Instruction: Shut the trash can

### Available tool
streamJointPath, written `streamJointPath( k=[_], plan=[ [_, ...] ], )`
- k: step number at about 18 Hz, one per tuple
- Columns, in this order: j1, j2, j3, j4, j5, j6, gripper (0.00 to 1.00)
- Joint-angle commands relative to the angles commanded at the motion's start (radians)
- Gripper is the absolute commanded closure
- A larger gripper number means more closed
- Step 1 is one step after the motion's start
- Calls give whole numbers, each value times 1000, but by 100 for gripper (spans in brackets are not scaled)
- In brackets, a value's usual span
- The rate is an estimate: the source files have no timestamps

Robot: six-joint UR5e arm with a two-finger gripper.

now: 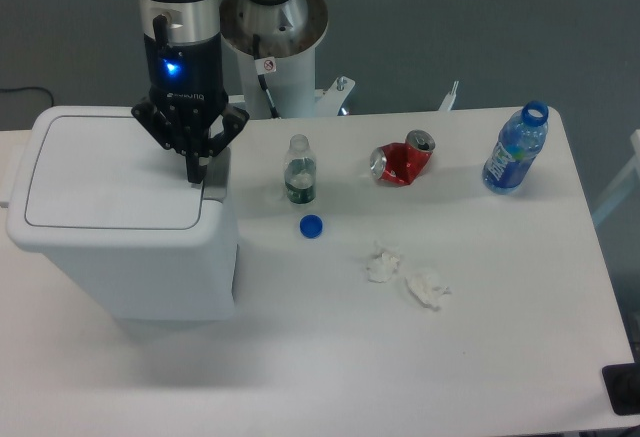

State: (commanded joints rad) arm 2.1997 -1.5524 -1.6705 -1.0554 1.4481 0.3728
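Note:
The trash can (120,247) is a large boxy white bin at the left of the table. Its flat white lid (105,172) lies down level on the rim. My gripper (192,171) hangs at a slant over the lid's right edge, next to the grey latch (214,172). Its fingers are pressed together with nothing between them, and the tip sits at or just above the lid surface.
Right of the bin stand a small clear bottle (299,170) and a blue cap (311,225). Further right lie a crushed red can (401,160), two crumpled tissues (405,274) and a blue water bottle (516,147). The robot base (272,32) is behind.

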Motion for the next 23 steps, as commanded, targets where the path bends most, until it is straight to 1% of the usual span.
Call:
streamJointPath(
  k=[14,17,18,20,21,22,23],
  plan=[
    [0,-9,-2,0,0,-2,93],
    [8,-8,15,2,-9,-2,92],
    [8,-6,26,0,-15,-2,86],
    [14,-2,57,0,-37,-3,66],
    [20,0,70,0,-46,-3,51],
    [31,0,77,0,-48,-2,31],
    [46,2,80,2,-45,2,0]
  ],
)
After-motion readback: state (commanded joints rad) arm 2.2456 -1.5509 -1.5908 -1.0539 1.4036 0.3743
